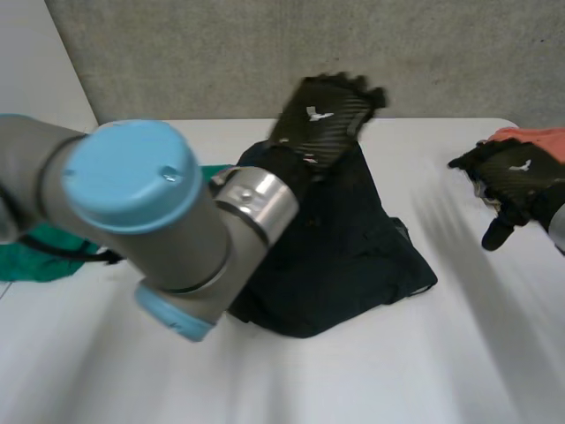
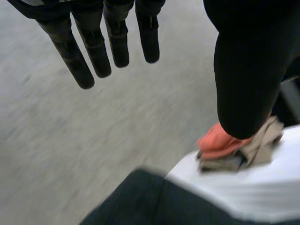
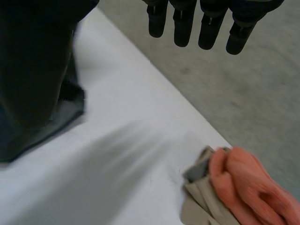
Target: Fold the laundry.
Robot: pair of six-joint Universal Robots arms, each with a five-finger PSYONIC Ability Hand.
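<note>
Left robot hand (image 1: 325, 113): raised over the far part of the dark garment, back of the hand towards the head camera.
Left robot hand, state: wide open; fingers (image 2: 96, 51) straight and side by side, thumb (image 2: 243, 70) standing apart from them, nothing held.
Right robot hand (image 1: 512, 172): held above the bench edge on the robot's right, just in front of the orange cloth.
Right robot hand, state: open; fingers (image 3: 183, 23) straight in its own wrist view, nothing between them.
Dark garment (image 1: 353, 247): lies in a loose, unfolded heap on the bench, below the left robot hand and reaching towards the robot from it. Neither robot hand grips it.
Garment and right robot hand: apart, with bare bench between them.
Orange cloth (image 1: 534, 140): bunched at the bench edge, just behind the right robot hand; in the right wrist view it lies at the lower right.
Beige cloth (image 2: 258, 149): touching the orange cloth and partly under it, at the same bench edge.
Green cloth (image 1: 40, 256): crumpled on the bench behind the left arm (image 1: 132, 203), well apart from both robot hands.
Bench (image 1: 397, 371): white; it carries all four cloths.
</note>
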